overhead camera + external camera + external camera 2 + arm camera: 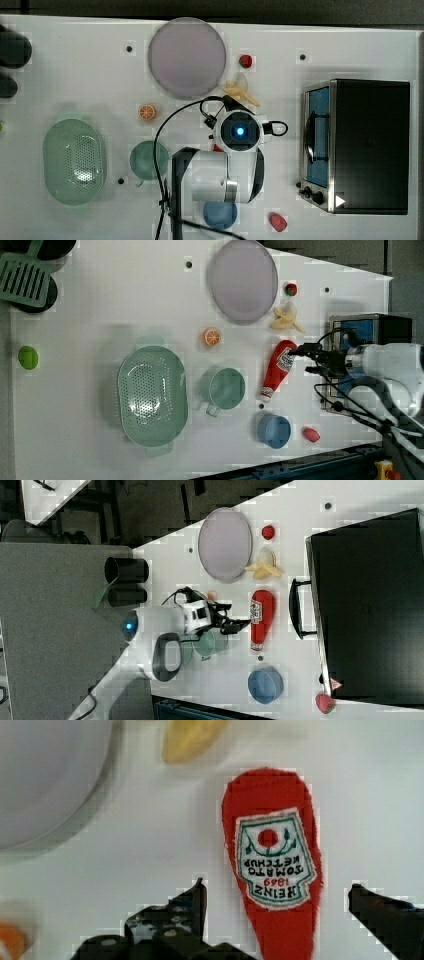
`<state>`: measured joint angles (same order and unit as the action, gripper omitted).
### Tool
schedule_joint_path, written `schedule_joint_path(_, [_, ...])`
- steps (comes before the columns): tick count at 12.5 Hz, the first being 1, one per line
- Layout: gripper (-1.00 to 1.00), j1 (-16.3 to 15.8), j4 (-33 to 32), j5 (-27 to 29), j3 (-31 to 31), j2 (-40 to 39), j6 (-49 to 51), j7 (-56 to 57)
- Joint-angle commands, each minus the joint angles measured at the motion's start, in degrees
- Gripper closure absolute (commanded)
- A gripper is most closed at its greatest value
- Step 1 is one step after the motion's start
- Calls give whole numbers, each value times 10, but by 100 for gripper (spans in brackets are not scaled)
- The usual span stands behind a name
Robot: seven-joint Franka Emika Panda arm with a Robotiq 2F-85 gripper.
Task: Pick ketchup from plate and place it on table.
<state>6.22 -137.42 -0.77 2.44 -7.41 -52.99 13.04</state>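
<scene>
The ketchup (pixel 272 855), a slim red bottle with a white label, lies flat on the white table (pixel 150 300), off the plate, between the banana and the blue bowl (pixel 274 430). It also shows in the left view (pixel 277 370) and the right view (pixel 261 615). My gripper (pixel 280 900) hovers over the bottle's wider half, open, with one finger (pixel 195 900) on each side and a gap to the bottle. The pale lilac plate (pixel 242 280) lies bare further back on the table (pixel 186 56). In the top view the arm's wrist (pixel 240 131) covers most of the bottle.
A banana (pixel 285 320) and a small red fruit (pixel 290 288) lie beside the plate. An orange slice (pixel 211 336), a green mug (pixel 226 388) and a green perforated basket (pixel 152 395) sit in the left view's middle. A black toaster oven (pixel 367 145) stands at the top view's right.
</scene>
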Motion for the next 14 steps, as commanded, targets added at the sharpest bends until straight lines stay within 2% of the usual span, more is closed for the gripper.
schedule_joint_path(1, [-100,-2,83,-3,1,77,97,-33])
schedule_joint_path(3, [-100,-3,150,5,2,98,179,-79])
schedule_joint_path(8, [-100,-3,333,4,1,105,398,-86])
schedule_joint_path(11, [-100,-3,385,4,1,106,495,-86])
schedule_joint_path(14, [-100,-3,388,4,1,105,499,-86])
